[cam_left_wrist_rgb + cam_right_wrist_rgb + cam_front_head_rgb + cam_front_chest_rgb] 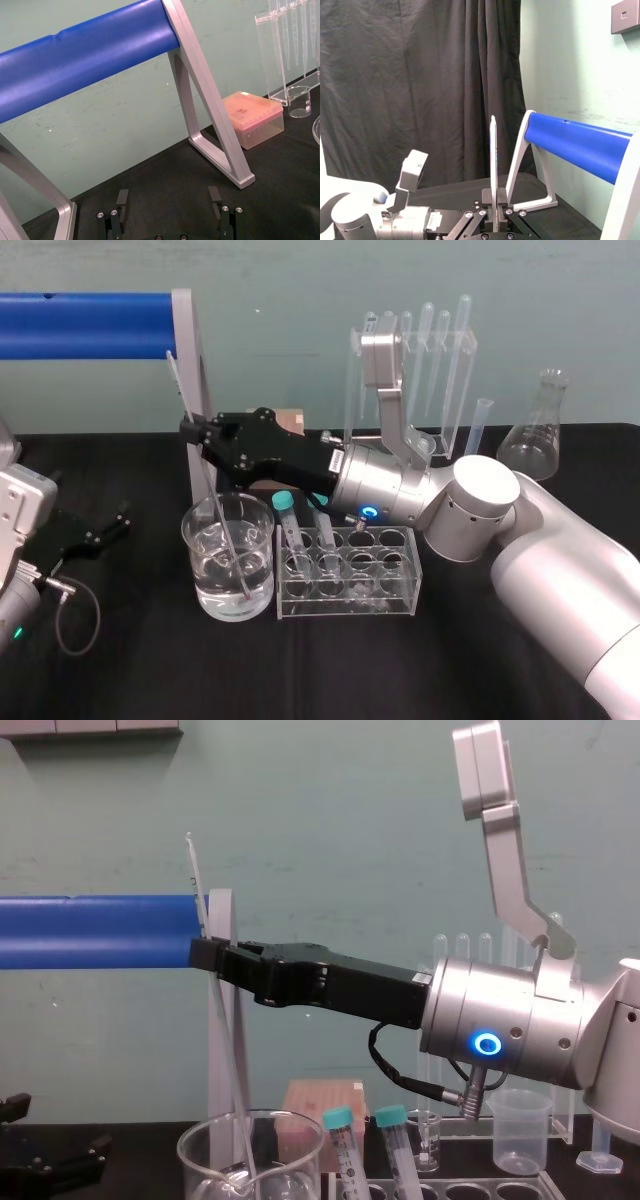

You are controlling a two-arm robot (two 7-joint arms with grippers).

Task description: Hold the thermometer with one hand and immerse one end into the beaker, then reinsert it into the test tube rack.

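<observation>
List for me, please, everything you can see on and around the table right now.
beaker: one, clear, part-filled with clear liquid, table front
thermometer: one, clear glass, tilted, lower end in the beaker
test tube rack: one, clear, just right of the beaker
capped tubes: two, teal caps, in the rack's left holes
pipette stand: one, clear, holding pipettes, at the back
conical flask: one, clear, back right
box: one, orange-pink, by the wall
bar: one, blue, on a grey frame, back left
right gripper: black, shut on the thermometer above the beaker
left gripper: black, open, parked at the table's left
</observation>
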